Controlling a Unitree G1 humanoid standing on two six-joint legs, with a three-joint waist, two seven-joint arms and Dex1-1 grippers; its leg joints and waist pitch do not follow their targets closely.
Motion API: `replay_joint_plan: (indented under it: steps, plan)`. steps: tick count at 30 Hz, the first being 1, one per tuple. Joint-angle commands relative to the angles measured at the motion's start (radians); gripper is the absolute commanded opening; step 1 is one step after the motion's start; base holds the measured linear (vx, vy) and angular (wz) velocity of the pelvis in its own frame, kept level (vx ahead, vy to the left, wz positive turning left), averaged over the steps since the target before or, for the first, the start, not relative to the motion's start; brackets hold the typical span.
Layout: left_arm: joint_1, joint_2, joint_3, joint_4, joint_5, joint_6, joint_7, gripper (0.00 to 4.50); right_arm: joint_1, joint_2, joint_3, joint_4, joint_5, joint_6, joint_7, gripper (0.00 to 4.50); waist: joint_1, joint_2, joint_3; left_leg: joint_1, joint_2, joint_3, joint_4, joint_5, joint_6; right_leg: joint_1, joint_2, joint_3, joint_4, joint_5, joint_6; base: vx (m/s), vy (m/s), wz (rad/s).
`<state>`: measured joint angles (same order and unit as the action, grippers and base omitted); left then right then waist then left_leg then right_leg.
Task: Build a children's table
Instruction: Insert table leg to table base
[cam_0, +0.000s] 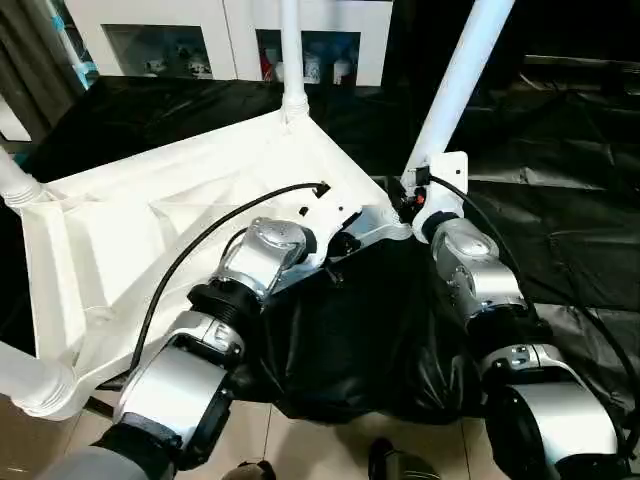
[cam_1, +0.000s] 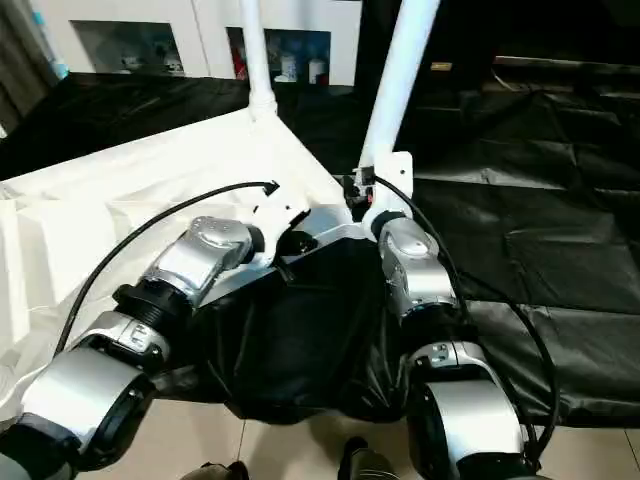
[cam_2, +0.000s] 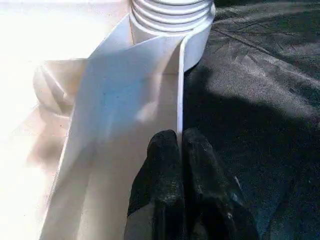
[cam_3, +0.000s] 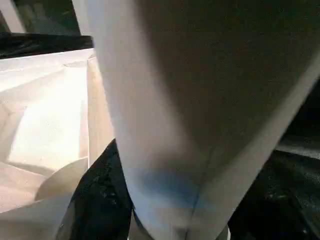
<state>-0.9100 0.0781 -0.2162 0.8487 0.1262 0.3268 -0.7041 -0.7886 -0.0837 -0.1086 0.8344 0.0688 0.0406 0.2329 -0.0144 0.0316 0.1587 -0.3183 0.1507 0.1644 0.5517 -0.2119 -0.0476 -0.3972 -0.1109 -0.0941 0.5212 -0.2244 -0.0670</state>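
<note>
Right wrist view: the right claw (cam_3: 165, 210) grips the fourth leg (cam_0: 455, 85); keep it upright over its socket while the left claw (cam_2: 181, 165), closed on the tabletop's rim (cam_2: 179, 85), steadies.

A black sheet (cam_0: 560, 150) covers the work table, wrinkled. Pale tiles (cam_0: 320, 450) show at its near edge. A white cabinet (cam_0: 225, 35) with glass doors stands behind, small items inside.

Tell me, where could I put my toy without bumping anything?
On the black sheet right of the tilted leg, or on the tabletop's ribbed underside between the corner legs. It's crowded at the near corner, where both arms meet.
</note>
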Motion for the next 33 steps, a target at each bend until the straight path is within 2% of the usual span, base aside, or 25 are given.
replay_joint_plan:
  steps: [1,4,5,7,9,10,12,14,15,17,19,20,21,22,23,24,26,28,29,30,31,32,33]
  plan:
    - [-0.006,-0.023,-0.022,-0.026,-0.001,-0.026,-0.002,0.0,0.073,0.07,0.08,0.139,-0.006,0.091,0.09,1.91,-0.004,0.003,-0.034,0.0,0.057,-0.04,-0.093,-0.482,0.061,0.022,-0.056,0.03,-0.084,-0.55,-0.023,0.0,0.0,0.0]
    - [0.005,-0.017,-0.033,-0.041,-0.004,-0.031,-0.036,0.0,0.063,0.063,0.078,0.143,-0.007,0.094,0.115,1.91,-0.008,0.002,-0.036,0.0,0.058,-0.037,-0.092,-0.47,0.065,0.021,-0.057,0.035,-0.08,-0.527,-0.043,0.0,0.0,0.0]
    - [0.009,-0.015,-0.037,-0.048,-0.006,-0.033,-0.049,0.0,0.06,0.061,0.079,0.145,-0.007,0.097,0.122,1.91,-0.008,-0.003,-0.039,-0.003,0.06,-0.036,-0.092,-0.454,0.067,0.023,-0.058,0.039,-0.078,-0.511,-0.054,0.0,0.0,0.0]
    - [0.019,-0.008,-0.049,-0.069,-0.009,-0.03,-0.085,0.0,0.051,0.053,0.083,0.149,-0.012,0.109,0.141,1.91,-0.007,0.0,-0.04,-0.003,0.063,-0.035,-0.092,-0.441,0.067,0.025,-0.059,0.041,-0.072,-0.481,-0.076,0.0,0.0,0.0]
    - [0.025,-0.001,-0.059,-0.081,-0.008,-0.03,-0.114,0.0,0.045,0.046,0.086,0.152,-0.018,0.118,0.16,1.91,-0.008,0.001,-0.042,-0.014,0.066,-0.035,-0.094,-0.414,0.069,0.032,-0.059,0.044,-0.062,-0.427,-0.101,0.0,0.0,0.0]
    - [0.029,0.009,-0.067,-0.09,-0.006,-0.029,-0.136,0.0,0.037,0.033,0.098,0.156,-0.029,0.14,0.191,1.91,-0.007,0.0,-0.045,-0.011,0.065,-0.031,-0.09,-0.398,0.07,0.032,-0.06,0.046,-0.061,-0.41,-0.113,0.0,0.0,0.0]
    - [0.031,0.015,-0.07,-0.092,-0.005,-0.029,-0.148,0.0,0.034,0.024,0.109,0.156,-0.038,0.154,0.21,1.91,-0.007,0.0,-0.046,-0.017,0.066,-0.03,-0.089,-0.366,0.074,0.037,-0.061,0.05,-0.055,-0.371,-0.132,0.0,0.0,0.0]
    - [0.033,0.025,-0.075,-0.096,-0.004,-0.032,-0.167,0.0,0.031,0.008,0.131,0.156,-0.057,0.182,0.246,1.91,-0.005,-0.002,-0.052,-0.014,0.066,-0.024,-0.085,-0.325,0.078,0.038,-0.059,0.053,-0.049,-0.312,-0.161,0.0,0.0,0.0]
    - [0.035,0.032,-0.079,-0.1,-0.003,-0.034,-0.179,0.0,0.032,0.0,0.14,0.157,-0.067,0.191,0.265,1.91,-0.003,-0.004,-0.055,-0.019,0.065,-0.02,-0.081,-0.28,0.092,0.044,-0.062,0.056,-0.044,-0.277,-0.178,0.0,0.0,0.0]
    - [0.038,0.036,-0.082,-0.105,-0.002,-0.038,-0.19,0.0,0.032,-0.003,0.139,0.16,-0.067,0.191,0.272,1.91,-0.003,-0.003,-0.055,-0.017,0.066,-0.019,-0.081,-0.286,0.095,0.042,-0.061,0.055,-0.048,-0.318,-0.173,0.0,0.0,0.0]
    - [0.046,0.047,-0.091,-0.12,-0.005,-0.048,-0.216,0.0,0.032,-0.009,0.142,0.16,-0.07,0.194,0.29,1.91,-0.003,-0.008,-0.057,-0.014,0.065,-0.02,-0.079,-0.309,0.083,0.04,-0.061,0.054,-0.051,-0.372,-0.16,0.0,0.0,0.0]
    - [0.054,0.054,-0.096,-0.135,-0.008,-0.058,-0.237,0.0,0.035,-0.014,0.145,0.154,-0.07,0.195,0.311,1.91,-0.003,-0.008,-0.057,-0.014,0.065,-0.02,-0.079,-0.309,0.083,0.04,-0.061,0.054,-0.051,-0.372,-0.16,0.0,0.0,0.0]
    - [0.066,0.065,-0.103,-0.155,-0.011,-0.068,-0.262,0.0,0.044,-0.023,0.154,0.136,-0.069,0.197,0.346,1.91,-0.003,-0.012,-0.058,-0.013,0.063,-0.019,-0.077,-0.307,0.086,0.04,-0.06,0.055,-0.055,-0.412,-0.147,0.0,0.0,0.0]
    - [0.074,0.072,-0.107,-0.168,-0.012,-0.074,-0.276,0.0,0.05,-0.03,0.159,0.122,-0.068,0.198,0.37,1.91,-0.002,-0.012,-0.06,-0.014,0.064,-0.021,-0.077,-0.3,0.088,0.042,-0.062,0.055,-0.053,-0.411,-0.147,0.0,0.0,0.0]
    - [0.082,0.079,-0.11,-0.179,-0.013,-0.089,-0.289,0.0,0.06,-0.039,0.167,0.105,-0.068,0.195,0.397,1.91,0.0,-0.013,-0.063,-0.019,0.067,-0.021,-0.076,-0.274,0.096,0.046,-0.062,0.056,-0.049,-0.382,-0.15,0.0,0.0,0.0]
    - [0.09,0.088,-0.114,-0.188,-0.015,-0.112,-0.308,0.0,0.07,-0.048,0.176,0.09,-0.069,0.187,0.425,1.91,0.0,-0.011,-0.063,-0.02,0.067,-0.019,-0.076,-0.265,0.1,0.045,-0.06,0.057,-0.048,-0.367,-0.153,0.0,0.0,0.0]
    - [0.106,0.105,-0.119,-0.207,-0.02,-0.132,-0.337,0.0,0.098,-0.072,0.193,0.049,-0.065,0.177,0.491,1.91,0.001,-0.01,-0.068,-0.013,0.071,-0.013,-0.074,-0.255,0.099,0.04,-0.056,0.058,-0.043,-0.312,-0.179,0.0,0.0,0.0]
    - [0.143,0.143,-0.132,-0.251,-0.035,-0.202,-0.405,0.0,0.164,-0.124,0.225,-0.047,-0.046,0.173,0.617,1.91,0.003,-0.013,-0.075,-0.014,0.072,-0.011,-0.072,-0.245,0.104,0.045,-0.053,0.058,-0.038,-0.27,-0.193,0.0,0.0,0.0]
    - [0.154,0.156,-0.137,-0.265,-0.037,-0.217,-0.423,0.0,0.185,-0.141,0.235,-0.077,-0.04,0.172,0.654,1.91,0.009,-0.013,-0.079,-0.01,0.076,-0.007,-0.07,-0.23,0.119,0.044,-0.053,0.06,-0.035,-0.229,-0.199,0.051,-0.021,0.11]
    - [0.175,0.181,-0.148,-0.286,-0.04,-0.264,-0.456,0.0,0.225,-0.173,0.248,-0.137,-0.021,0.177,0.726,1.91,0.007,-0.015,-0.085,-0.009,0.075,-0.002,-0.069,-0.213,0.129,0.042,-0.046,0.059,-0.031,-0.197,-0.209,0.066,-0.023,0.15]
    - [0.188,0.197,-0.153,-0.299,-0.047,-0.283,-0.482,0.0,0.248,-0.194,0.254,-0.173,-0.009,0.184,0.763,1.91,0.014,-0.011,-0.089,-0.004,0.079,0.002,-0.068,-0.21,0.132,0.039,-0.044,0.059,-0.029,-0.191,-0.213,0.066,-0.023,0.15]
    - [0.2,0.211,-0.155,-0.312,-0.058,-0.294,-0.514,0.0,0.266,-0.211,0.261,-0.2,-0.002,0.184,0.792,1.91,0.014,-0.011,-0.089,-0.004,0.079,0.002,-0.068,-0.21,0.132,0.039,-0.044,0.059,-0.029,-0.191,-0.213,0.076,-0.029,0.16]
    - [0.212,0.223,-0.155,-0.326,-0.073,-0.29,-0.546,0.0,0.284,-0.23,0.269,-0.229,0.007,0.187,0.824,1.91,0.018,-0.011,-0.096,-0.01,0.083,0.006,-0.063,-0.167,0.141,0.043,-0.042,0.058,-0.019,-0.134,-0.224,0.08,-0.036,0.12]
